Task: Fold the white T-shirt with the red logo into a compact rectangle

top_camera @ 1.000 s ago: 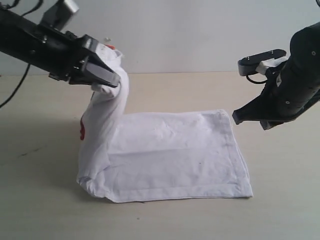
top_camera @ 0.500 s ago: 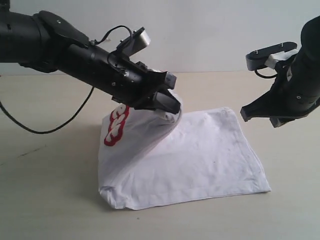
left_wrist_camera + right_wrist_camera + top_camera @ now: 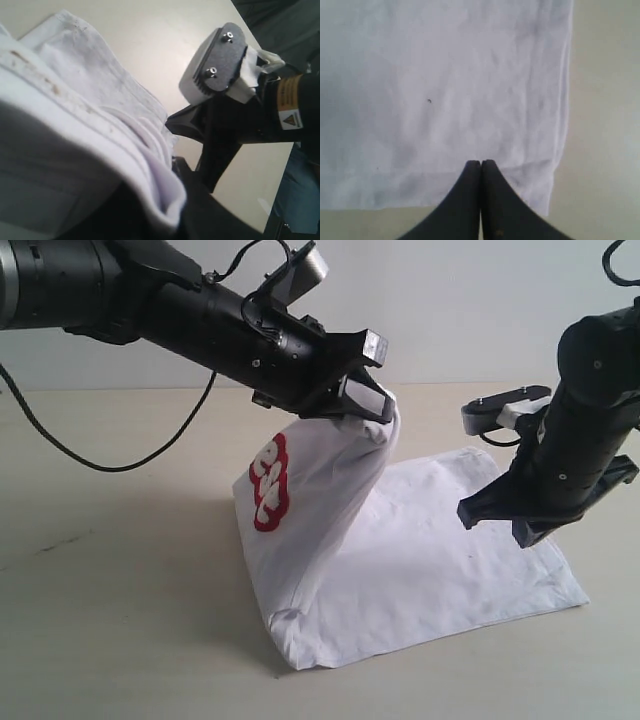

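Pinching the white T-shirt [image 3: 420, 540] by one edge, the left pincer [image 3: 365, 400] holds it up for folding; the right pincer [image 3: 480, 165] hangs pressed together.

A pale beige table [image 3: 120, 630] carries the white T-shirt [image 3: 450, 560]. Its flat layers lie spread on the surface beneath the right claw [image 3: 468, 512], and one side rises off it up to the left claw [image 3: 368, 400].

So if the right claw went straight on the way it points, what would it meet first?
Probably the flat white T-shirt, near its edge; how high the claw hangs is unclear.
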`<state>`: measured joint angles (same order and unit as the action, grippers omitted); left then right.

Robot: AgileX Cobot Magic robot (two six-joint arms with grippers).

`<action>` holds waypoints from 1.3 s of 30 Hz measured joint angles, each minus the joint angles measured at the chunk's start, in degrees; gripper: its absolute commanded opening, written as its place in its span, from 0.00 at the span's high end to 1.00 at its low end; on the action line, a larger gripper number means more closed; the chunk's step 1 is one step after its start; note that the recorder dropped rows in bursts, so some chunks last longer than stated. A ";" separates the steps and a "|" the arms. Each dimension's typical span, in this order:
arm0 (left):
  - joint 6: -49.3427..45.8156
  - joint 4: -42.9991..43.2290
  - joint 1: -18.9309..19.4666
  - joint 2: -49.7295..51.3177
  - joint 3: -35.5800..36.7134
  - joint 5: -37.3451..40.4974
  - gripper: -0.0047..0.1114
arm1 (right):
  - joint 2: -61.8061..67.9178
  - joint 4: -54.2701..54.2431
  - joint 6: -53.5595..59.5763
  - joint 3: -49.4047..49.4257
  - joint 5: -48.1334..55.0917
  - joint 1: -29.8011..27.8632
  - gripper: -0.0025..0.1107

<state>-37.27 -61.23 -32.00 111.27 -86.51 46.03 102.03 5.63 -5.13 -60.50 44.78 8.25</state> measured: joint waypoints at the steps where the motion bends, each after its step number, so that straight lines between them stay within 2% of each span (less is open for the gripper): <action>1: 0.00 0.00 -0.13 0.32 -0.27 0.14 0.96 | 0.75 -0.40 0.00 0.00 -0.74 0.00 0.98; 7: 0.13 0.21 -0.37 1.42 -0.90 0.50 0.96 | 4.70 -3.38 1.28 0.00 -5.00 0.00 0.98; 20: 0.22 -0.46 -0.66 2.56 -0.90 -0.29 0.96 | 10.15 -5.63 4.45 0.00 -6.85 0.00 0.98; 26: 0.22 -0.91 -3.00 3.27 -1.62 -2.23 0.96 | 10.75 -6.07 5.13 -0.27 -6.85 0.00 0.98; 34: 0.91 -1.73 -6.59 7.97 -7.59 -2.23 0.96 | 10.95 -6.20 5.58 -0.50 -6.64 0.00 0.98; 39: 1.29 -1.36 -7.64 9.30 -8.99 -2.08 0.96 | 9.97 0.32 -2.75 -0.24 -7.27 -0.11 0.98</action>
<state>-35.98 -62.59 -39.64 120.57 -95.50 43.95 112.01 5.95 -7.87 -60.75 37.52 8.14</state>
